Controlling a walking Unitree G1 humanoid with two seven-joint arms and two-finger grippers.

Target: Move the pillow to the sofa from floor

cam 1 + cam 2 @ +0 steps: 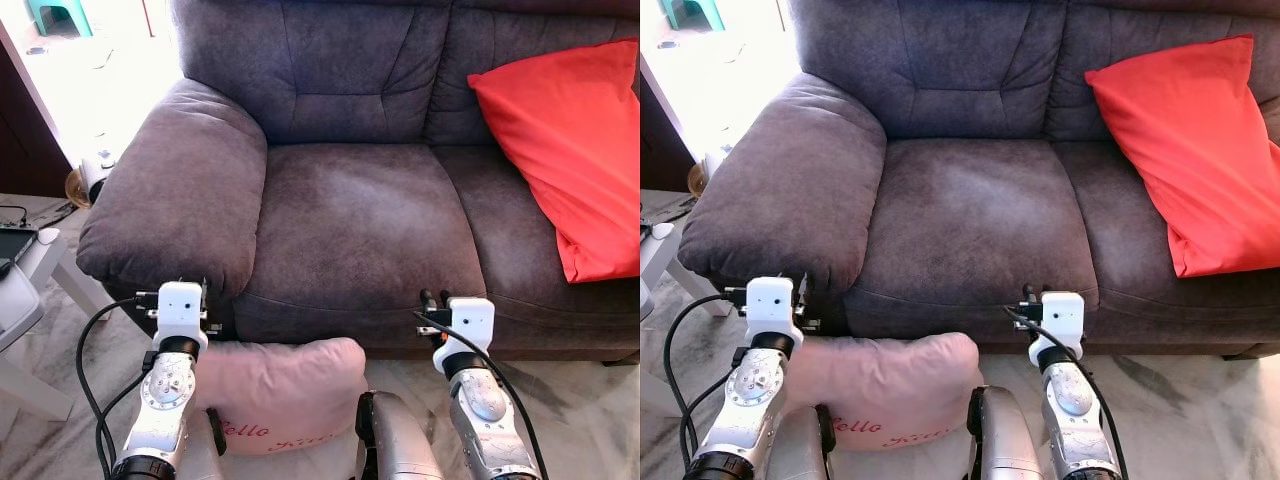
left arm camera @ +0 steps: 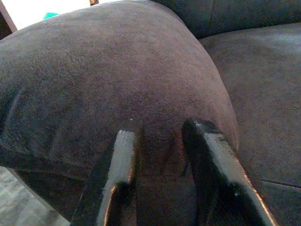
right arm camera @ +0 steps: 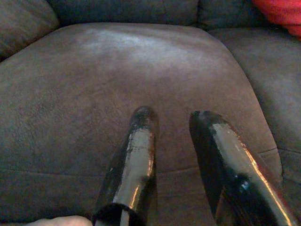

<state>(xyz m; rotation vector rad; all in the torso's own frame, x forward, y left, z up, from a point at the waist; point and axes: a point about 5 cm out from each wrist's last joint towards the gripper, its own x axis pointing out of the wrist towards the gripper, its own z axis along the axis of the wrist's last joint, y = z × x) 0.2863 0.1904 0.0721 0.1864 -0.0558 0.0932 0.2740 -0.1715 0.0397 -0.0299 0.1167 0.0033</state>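
A pink pillow (image 1: 285, 395) with red lettering sits low in front of the grey sofa (image 1: 350, 210), just below the seat's front edge, between my two forearms. Whether it rests on the floor I cannot tell. My left gripper (image 2: 162, 134) points at the sofa's left armrest (image 2: 117, 80), its fingers apart and holding nothing. My right gripper (image 3: 171, 117) hovers over the middle seat cushion (image 3: 117, 75), also open and holding nothing. A pink sliver of the pillow (image 3: 61, 220) shows beneath the right fingers.
A red cushion (image 1: 570, 150) leans on the sofa's right seat and backrest. A white low table (image 1: 25, 290) with cables stands at the left. Marble floor (image 1: 580, 410) runs along the sofa front.
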